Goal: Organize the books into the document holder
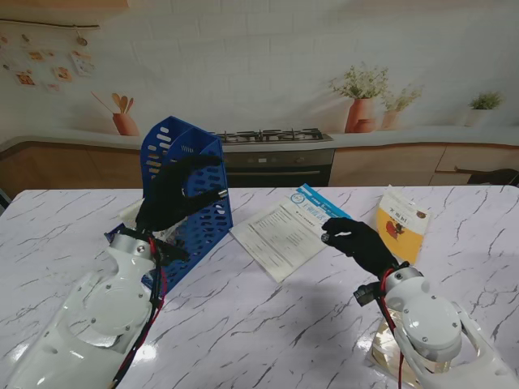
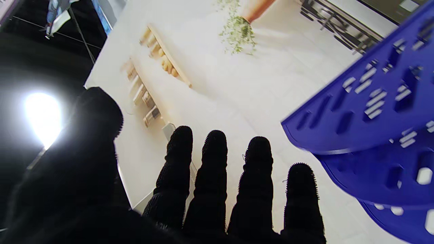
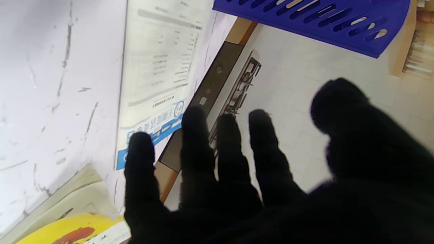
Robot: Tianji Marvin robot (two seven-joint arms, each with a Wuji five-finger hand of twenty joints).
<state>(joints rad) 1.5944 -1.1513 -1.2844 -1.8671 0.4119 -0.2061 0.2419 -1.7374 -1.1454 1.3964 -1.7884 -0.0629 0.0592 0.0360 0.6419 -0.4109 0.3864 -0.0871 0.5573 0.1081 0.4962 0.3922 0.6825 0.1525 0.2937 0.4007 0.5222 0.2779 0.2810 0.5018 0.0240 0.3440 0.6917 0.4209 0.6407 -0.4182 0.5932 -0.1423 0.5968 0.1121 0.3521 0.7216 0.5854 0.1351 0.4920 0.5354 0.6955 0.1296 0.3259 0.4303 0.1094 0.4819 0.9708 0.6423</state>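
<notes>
- White booklet (image 1: 285, 229) is lying flat mid-desk, beside the blue document holder (image 1: 190, 203); likely light, floppy, best pinched at its free edge.
- Yellow book (image 1: 402, 224) is lying toward the desk's right edge.
- Right robot hand (image 1: 361, 243) is hovering, fingers apart, empty.
- Left robot hand (image 1: 170, 194) is moving above the table beside the holder, open and empty.

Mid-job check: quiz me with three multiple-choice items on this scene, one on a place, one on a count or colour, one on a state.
1. Where does the white booklet lie?
A. Inside the holder
B. Flat on the table, between the holder and the yellow book
C. In the left hand

2. What colour is the document holder?
A. Blue
B. Red
C. Grey

3. What is the right hand doing?
A. Gripping the yellow book
B. Open, holding nothing
C. Pressed on the holder

Answers: 1 B, the stand view shows it flat on the marble table. 2 A, blue perforated plastic. 3 B, its wrist view shows spread fingers around nothing.
</notes>
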